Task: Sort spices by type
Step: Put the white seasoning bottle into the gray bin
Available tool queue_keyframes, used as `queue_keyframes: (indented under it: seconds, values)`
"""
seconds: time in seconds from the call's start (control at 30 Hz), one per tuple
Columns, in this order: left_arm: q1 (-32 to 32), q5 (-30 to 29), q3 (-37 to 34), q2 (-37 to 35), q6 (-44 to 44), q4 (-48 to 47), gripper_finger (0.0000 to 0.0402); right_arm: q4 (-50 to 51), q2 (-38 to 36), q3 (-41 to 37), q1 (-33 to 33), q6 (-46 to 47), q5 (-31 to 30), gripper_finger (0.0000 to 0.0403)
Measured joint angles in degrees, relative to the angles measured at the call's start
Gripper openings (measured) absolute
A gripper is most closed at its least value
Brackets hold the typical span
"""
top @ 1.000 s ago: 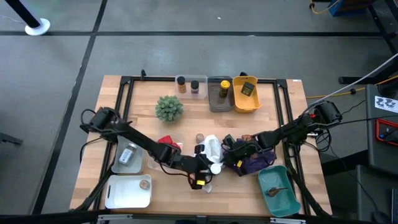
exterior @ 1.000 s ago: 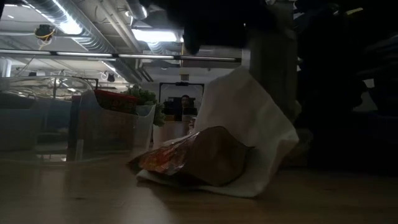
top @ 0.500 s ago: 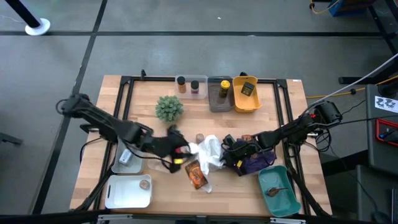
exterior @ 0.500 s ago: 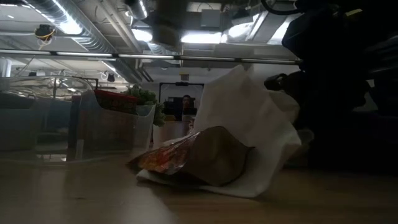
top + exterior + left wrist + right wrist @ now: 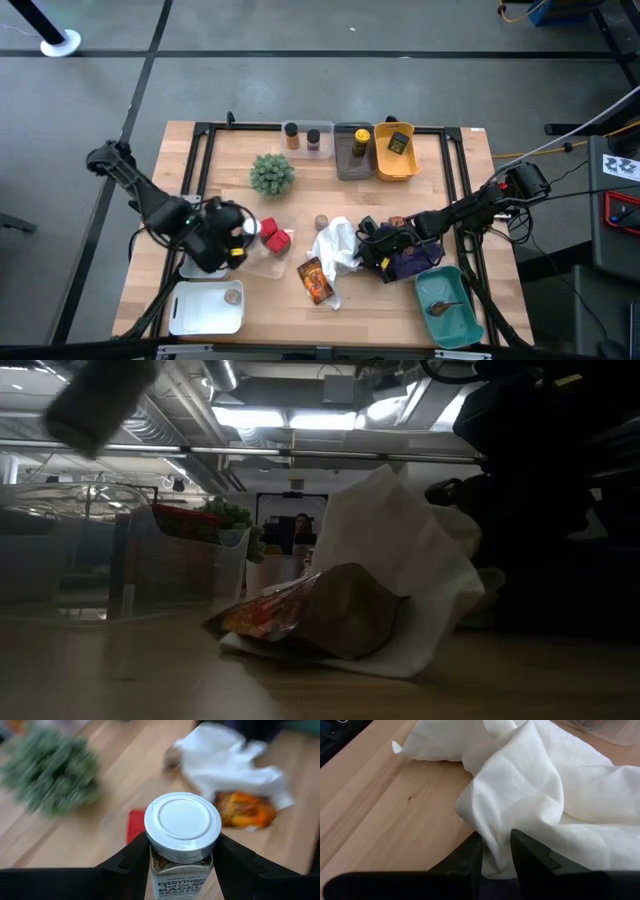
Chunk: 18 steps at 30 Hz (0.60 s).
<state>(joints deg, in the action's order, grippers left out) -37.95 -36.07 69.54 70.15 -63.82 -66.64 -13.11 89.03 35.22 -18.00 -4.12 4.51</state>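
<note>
Looks about halfway sorted to me. On the left, the white tray [image 5: 190,312] holds one round brown disc [image 5: 232,296], and the clear tray [image 5: 262,262] next to it has red tins [image 5: 270,235]. The left claw [image 5: 236,240] is clamped on a silver-capped seasoning jar [image 5: 182,845], hanging over that left area, not yet dropped anywhere.

Mid worktop [image 5: 310,170], an orange foil packet [image 5: 314,280] is loose, tucked against the white cloth [image 5: 335,246].

Along the back: two jars [image 5: 302,136], a grey bin [image 5: 353,152] with a jar, a yellow bin [image 5: 396,152] with a dark sachet.

The right claw [image 5: 494,851] sits at the cloth edge, fingers slightly apart, holding nothing as far as I can see. The teal bin [image 5: 448,305] has something brown in it.
</note>
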Motion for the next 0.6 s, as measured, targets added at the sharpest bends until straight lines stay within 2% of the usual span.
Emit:
queue_keyframes:
  seconds: [0.27,0.6]
  values:
    - [-10.58,-4.56,-0.45,0.09,-26.40,-17.50,0.0165,0.00,0.00,0.00,0.00,0.00,0.00,0.0103]
    - [-17.96,-4.96,-10.93,0.18,-43.86,-20.02,0.0166,-0.02,0.00,0.00,0.00,0.00,0.00,0.0103]
